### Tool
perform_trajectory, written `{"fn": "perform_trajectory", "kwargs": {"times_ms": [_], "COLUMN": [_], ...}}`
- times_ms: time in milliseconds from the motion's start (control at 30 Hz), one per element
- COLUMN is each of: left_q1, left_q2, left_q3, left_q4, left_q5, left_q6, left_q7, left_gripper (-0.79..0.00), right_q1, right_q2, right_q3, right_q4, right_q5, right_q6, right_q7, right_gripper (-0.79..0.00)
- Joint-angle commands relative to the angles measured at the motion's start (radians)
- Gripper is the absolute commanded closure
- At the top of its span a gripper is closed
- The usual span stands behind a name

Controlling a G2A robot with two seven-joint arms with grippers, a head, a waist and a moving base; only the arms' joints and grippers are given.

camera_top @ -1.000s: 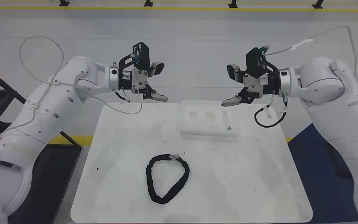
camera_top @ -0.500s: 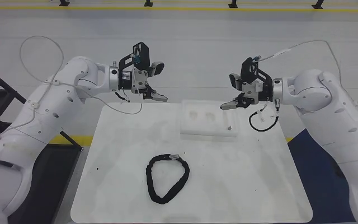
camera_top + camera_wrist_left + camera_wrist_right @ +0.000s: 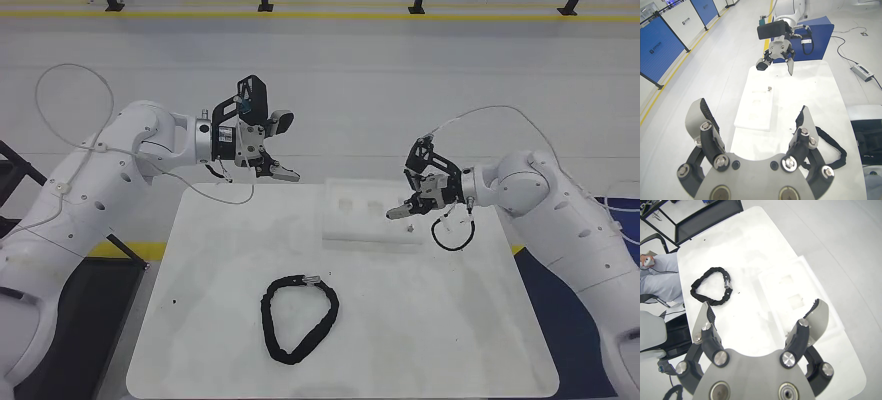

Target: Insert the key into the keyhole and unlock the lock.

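Change: right arm has swung in from past the far right corner of the table (image 3: 450, 330), so the right gripper (image 3: 775, 69) now hangs over the right end of the foam tray (image 3: 345, 232); the left arm, lock and key lie as they did.
Right gripper: fingers spread wide, holding nothing, well above the tray and the key.
Left gripper (image 3: 752, 106): fingers spread wide and bare, hanging at the table's far edge toward the far left corner, well apart from tray and lock.
Key (image 3: 769, 88): small and metal, on the tray's right end beside a recess, held by nothing.
Lock (image 3: 298, 320): black fabric-sleeved chain closed in a loop, flat on the table about midway between the left and right edges, nearer the robot than the tray; its metal cylinder (image 3: 727, 283) sits on the side of the loop facing the tray.
Foam tray: white, with square recesses, along the far edge, right of the middle.
Surface: white table with rounded corners and a few dark specks.
Room: pale grey floor (image 3: 400, 80) with a yellow line (image 3: 320, 14) beyond the far edge; blue panels (image 3: 657, 49) on black feet; a blue cabinet (image 3: 821, 43) past the right edge; a black rack (image 3: 696, 217) off the left edge; a power brick (image 3: 863, 70) with its cable on the floor.
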Motion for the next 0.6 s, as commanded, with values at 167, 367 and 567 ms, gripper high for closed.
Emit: {"fn": "perform_trajectory", "kwargs": {"times_ms": [167, 367, 567], "left_q1": [0.000, 0.000, 0.000], "left_q2": [0.000, 0.000, 0.000], "left_q3": [0.000, 0.000, 0.000], "left_q4": [0.000, 0.000, 0.000], "left_q5": [0.000, 0.000, 0.000], "left_q6": [0.000, 0.000, 0.000], "left_q7": [0.000, 0.000, 0.000], "left_gripper": [-0.785, -0.785, -0.785], "right_q1": [-0.019, -0.025, -0.027], "right_q2": [-0.030, -0.061, -0.063], "right_q3": [-0.021, -0.028, -0.028], "right_q4": [0.076, 0.126, 0.129], "right_q5": [-0.033, 0.029, 0.040], "right_q6": [0.158, 0.308, 0.311], "right_q7": [-0.075, -0.072, -0.066], "right_gripper": [-0.785, -0.785, -0.785]}}
